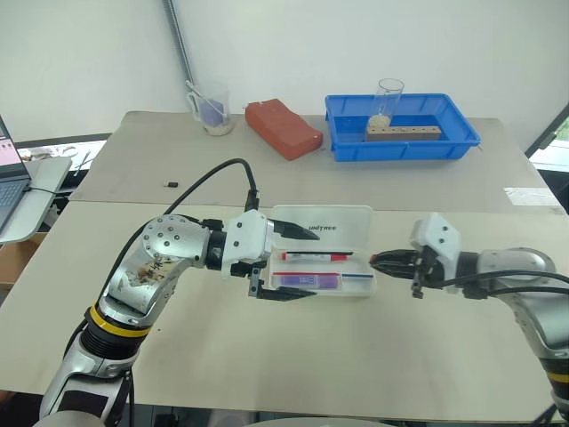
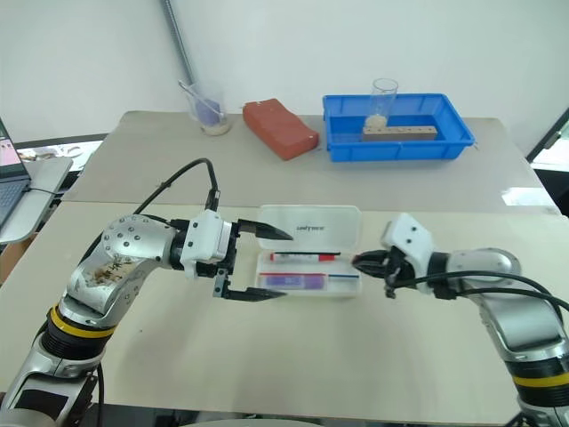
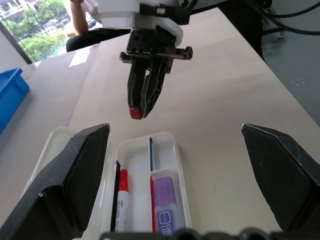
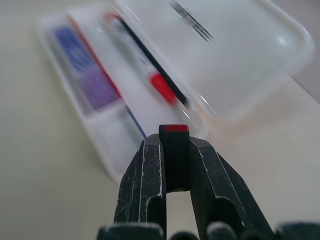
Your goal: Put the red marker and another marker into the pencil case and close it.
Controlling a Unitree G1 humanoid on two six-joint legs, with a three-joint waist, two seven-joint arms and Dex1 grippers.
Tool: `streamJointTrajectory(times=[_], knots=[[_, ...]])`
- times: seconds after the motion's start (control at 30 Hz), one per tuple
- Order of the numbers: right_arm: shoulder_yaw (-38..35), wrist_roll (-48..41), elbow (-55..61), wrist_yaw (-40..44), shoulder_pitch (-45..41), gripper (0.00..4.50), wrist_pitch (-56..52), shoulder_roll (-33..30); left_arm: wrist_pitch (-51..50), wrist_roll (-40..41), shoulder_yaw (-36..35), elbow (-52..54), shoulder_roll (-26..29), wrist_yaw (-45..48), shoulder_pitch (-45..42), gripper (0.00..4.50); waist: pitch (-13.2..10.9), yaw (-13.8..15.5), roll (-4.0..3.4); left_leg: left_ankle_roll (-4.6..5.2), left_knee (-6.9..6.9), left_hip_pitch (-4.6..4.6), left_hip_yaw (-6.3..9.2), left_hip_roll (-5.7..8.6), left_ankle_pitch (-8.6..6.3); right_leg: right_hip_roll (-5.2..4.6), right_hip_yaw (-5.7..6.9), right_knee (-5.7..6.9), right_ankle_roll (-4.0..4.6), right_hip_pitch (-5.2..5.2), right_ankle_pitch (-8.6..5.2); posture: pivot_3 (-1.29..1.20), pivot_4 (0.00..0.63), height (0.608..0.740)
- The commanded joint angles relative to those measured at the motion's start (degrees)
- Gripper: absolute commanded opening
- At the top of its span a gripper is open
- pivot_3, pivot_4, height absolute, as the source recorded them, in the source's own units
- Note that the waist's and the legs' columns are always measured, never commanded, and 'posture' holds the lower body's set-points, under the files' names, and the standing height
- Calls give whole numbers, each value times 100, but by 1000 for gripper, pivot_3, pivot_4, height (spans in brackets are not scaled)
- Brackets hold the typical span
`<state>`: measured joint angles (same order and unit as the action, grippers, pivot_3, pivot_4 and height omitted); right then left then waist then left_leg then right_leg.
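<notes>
The pencil case (image 1: 348, 219) lies open mid-table, its lid with black lettering folded back. Inside lie the red marker (image 1: 316, 256), white with a red cap, and in front of it a purple highlighter (image 1: 307, 280), the other marker. My left gripper (image 1: 308, 262) is open and straddles the case's left end, one finger over the lid and one in front of the tray. My right gripper (image 1: 374, 259) is shut, pointing at the case's right end, just short of it. A small dark, red-tipped piece (image 4: 174, 131) shows between its fingertips; I cannot tell what it is.
A thin blue pen (image 1: 357, 276) also lies in the case. At the back stand a blue tray (image 1: 462, 140) holding a glass and a wooden block, a red-brown block (image 1: 283, 129) and a measuring cup (image 1: 212, 108). A laptop (image 1: 13, 182) sits far left.
</notes>
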<state>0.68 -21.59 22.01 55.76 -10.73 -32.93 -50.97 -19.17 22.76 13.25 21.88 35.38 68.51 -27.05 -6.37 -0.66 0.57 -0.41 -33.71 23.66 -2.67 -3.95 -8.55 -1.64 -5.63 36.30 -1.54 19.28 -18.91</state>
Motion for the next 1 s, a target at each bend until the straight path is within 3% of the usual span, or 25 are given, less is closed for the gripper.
streamJointTrajectory(times=[0.03,0.47,0.53,0.73,0.83,0.93,1.0], knots=[[381,161,14,120,-149,281,102,45,36,48,-5,122,45,52,-105,4500,0,42,0,0,-2,2,3,2,0,0,0,-7,0,-6,0,0,150,740],[885,706,-817,528,-435,281,831,192,46,-2,-23,233,107,-7,174,4500,0,12,1,1,-4,8,8,1,0,4,-2,-9,2,-5,1,0,150,740],[887,686,-840,601,-445,1382,821,193,80,-7,-45,226,150,15,235,4500,0,11,0,1,-5,8,8,1,0,4,-2,-9,2,-6,1,0,150,740],[655,545,-689,627,-358,3379,684,118,215,-98,-158,-34,392,115,280,4500,1,15,-2,0,-5,8,9,1,0,3,-1,-9,2,-6,1,0,150,740],[151,163,-213,472,-317,4431,235,61,153,-92,-404,-490,564,81,86,4500,0,15,-4,0,-3,8,9,1,0,3,-1,-8,3,-4,1,0,150,740],[-540,-479,521,0,-320,4480,-538,222,7,-90,-821,-1642,321,-468,-587,4500,-2,58,-4,0,-4,8,13,1,0,3,3,-3,3,-4,1,0,150,740],[-807,-792,959,-344,-356,4500,-962,320,149,-232,-994,-2536,3,-948,-1065,3967,0,70,-1,1,-7,9,21,1,0,6,7,1,2,-2,1,0,150,740]])
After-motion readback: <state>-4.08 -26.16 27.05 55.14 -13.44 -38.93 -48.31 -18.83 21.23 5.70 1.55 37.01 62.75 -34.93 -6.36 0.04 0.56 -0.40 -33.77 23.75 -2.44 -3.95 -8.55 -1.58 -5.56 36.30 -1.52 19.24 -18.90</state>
